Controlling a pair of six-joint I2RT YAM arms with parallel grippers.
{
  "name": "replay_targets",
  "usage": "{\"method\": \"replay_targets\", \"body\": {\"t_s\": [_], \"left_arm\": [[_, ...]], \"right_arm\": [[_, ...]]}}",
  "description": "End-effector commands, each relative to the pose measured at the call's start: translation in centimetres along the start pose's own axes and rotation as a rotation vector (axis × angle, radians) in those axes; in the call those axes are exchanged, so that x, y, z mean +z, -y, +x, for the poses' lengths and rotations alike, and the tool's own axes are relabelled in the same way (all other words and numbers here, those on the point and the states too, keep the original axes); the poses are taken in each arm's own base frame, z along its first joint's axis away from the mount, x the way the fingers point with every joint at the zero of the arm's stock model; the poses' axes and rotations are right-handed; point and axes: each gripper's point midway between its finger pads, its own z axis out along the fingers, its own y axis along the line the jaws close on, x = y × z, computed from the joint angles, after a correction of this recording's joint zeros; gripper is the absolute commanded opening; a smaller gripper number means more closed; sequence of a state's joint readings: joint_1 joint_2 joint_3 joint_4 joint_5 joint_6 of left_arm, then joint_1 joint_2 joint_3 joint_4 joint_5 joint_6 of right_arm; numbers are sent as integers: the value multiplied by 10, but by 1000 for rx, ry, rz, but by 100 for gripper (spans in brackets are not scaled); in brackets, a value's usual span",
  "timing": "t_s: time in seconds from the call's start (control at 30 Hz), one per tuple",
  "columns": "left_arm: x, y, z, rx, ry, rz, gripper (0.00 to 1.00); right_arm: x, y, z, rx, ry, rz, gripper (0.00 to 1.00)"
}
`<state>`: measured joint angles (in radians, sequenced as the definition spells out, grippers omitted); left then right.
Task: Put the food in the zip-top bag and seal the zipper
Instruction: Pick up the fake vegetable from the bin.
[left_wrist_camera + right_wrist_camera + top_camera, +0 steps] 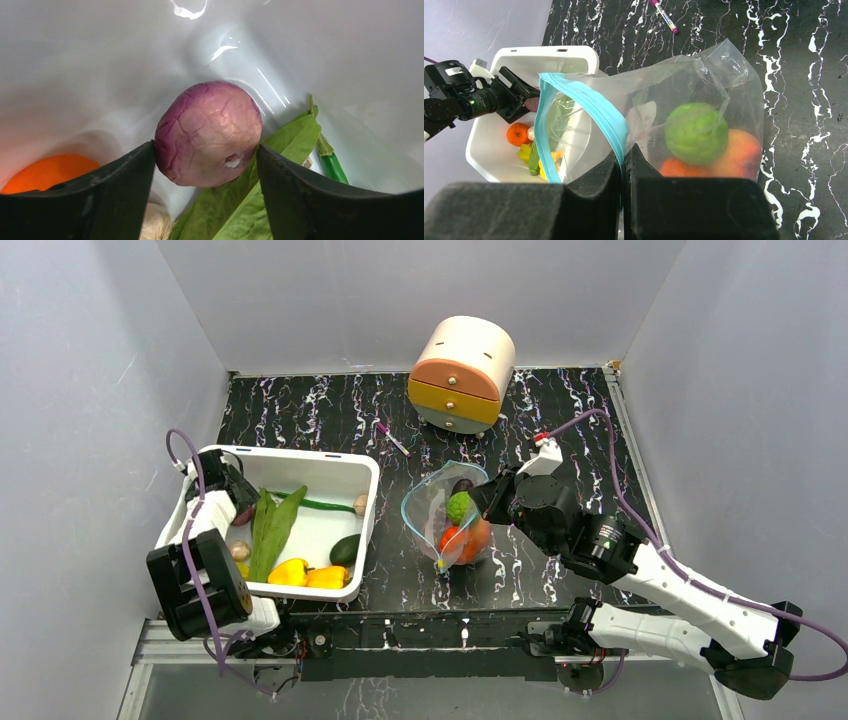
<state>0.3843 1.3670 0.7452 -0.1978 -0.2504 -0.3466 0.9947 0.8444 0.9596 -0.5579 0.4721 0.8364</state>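
Your left gripper (206, 155) is down inside the white tub (315, 537), jaws spread wide with the purple round fruit (207, 132) sitting between the fingertips. From the wrist view you cannot tell whether the fingers actually press on it. The fruit rests on the tub floor beside the long green leaf (280, 145), and an orange fruit (47, 172) shows behind the left finger. The yellow peppers (305, 575) lie at the tub's near wall.

Your right gripper (624, 165) is closed tight on the zip-top bag (724, 75) – pinching the blue-green zipper (594, 107) at the rim and holding the mouth open toward the tub. The bag stands on the bench (560, 430) just right of the tub. It already holds a green round fruit (696, 132) on top of red-orange fruits (741, 150), with a dark piece (462, 484) above them
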Motion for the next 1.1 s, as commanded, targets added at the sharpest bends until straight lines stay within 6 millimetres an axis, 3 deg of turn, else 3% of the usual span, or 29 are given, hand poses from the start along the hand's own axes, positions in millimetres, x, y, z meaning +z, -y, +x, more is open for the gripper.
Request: {"method": "replay_targets", "body": {"t_s": [0.0,0.3,0.43,0.63,0.8,1.07], "left_arm": [[8,8,-4,0,-3,36,64],[-1,9,0,45,-23,65,36],[-24,16,-14,42,45,135,29],[-61,22,-29,25,116,213,28],[-87,42,-18,-1,83,367,25],[-128,68,-13,34,76,522,23]], "right_arm": [[-9,-21,-29,41,77,-59,0],[-9,-20,-28,43,76,-60,0],[-7,-20,-25,39,65,-59,0],[-5,-20,-21,37,55,-59,0],[1,-19,-12,38,31,-55,0],[-2,-11,-15,36,49,-27,0]]}}
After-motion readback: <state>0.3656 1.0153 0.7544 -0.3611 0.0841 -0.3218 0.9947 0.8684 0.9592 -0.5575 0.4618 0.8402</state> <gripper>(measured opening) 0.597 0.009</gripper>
